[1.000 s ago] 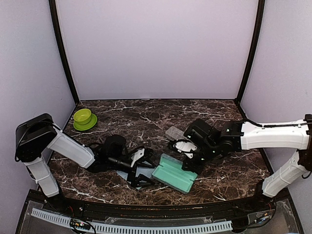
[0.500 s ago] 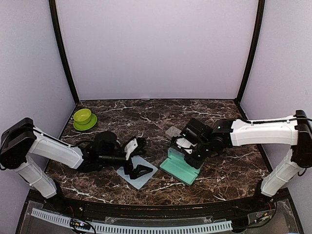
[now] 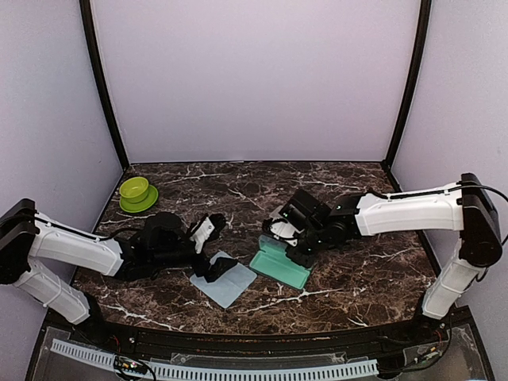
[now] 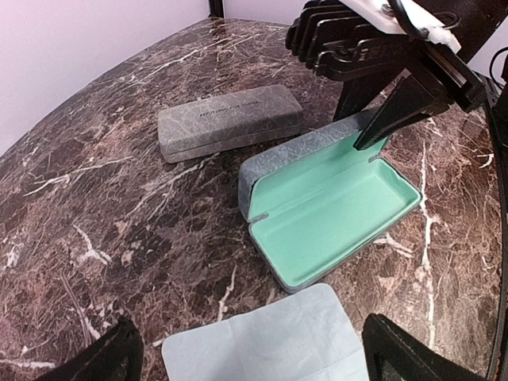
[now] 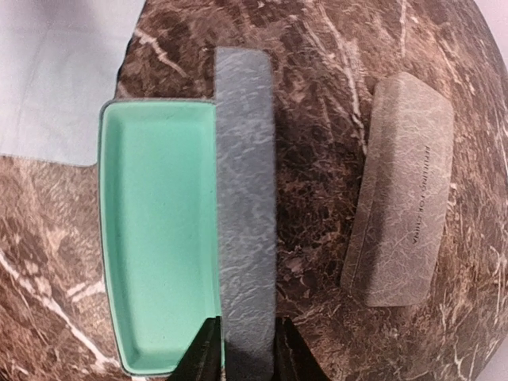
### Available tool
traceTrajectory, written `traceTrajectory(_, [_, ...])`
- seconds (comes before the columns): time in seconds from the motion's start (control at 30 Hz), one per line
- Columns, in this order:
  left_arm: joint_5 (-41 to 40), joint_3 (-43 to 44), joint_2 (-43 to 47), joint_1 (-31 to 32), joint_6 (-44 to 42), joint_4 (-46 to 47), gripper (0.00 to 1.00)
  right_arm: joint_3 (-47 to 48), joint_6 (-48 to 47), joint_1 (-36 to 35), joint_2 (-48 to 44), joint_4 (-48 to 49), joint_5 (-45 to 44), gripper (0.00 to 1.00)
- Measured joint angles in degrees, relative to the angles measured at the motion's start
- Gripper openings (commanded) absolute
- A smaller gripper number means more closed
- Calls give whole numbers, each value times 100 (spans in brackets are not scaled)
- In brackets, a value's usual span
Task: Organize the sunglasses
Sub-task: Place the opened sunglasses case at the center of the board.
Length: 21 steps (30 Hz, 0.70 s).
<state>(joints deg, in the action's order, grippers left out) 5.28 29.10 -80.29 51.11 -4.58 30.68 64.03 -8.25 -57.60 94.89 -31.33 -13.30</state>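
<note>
Nearest you, your left gripper (image 3: pixel 216 248) stands wide open over the pale cloth (image 4: pixel 262 341). The dark shape over that cloth is its lower finger. Just beyond, your right gripper (image 5: pixel 246 353) pinches narrow on the raised lid of the open case (image 4: pixel 333 210). The closed case (image 4: pixel 230 121) lies behind.
</note>
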Motion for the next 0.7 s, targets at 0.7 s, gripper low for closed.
traceTrajectory(0.7, [-728,269,350,0,1696,-2214,88,592,675,-31,-378,149,-42,67])
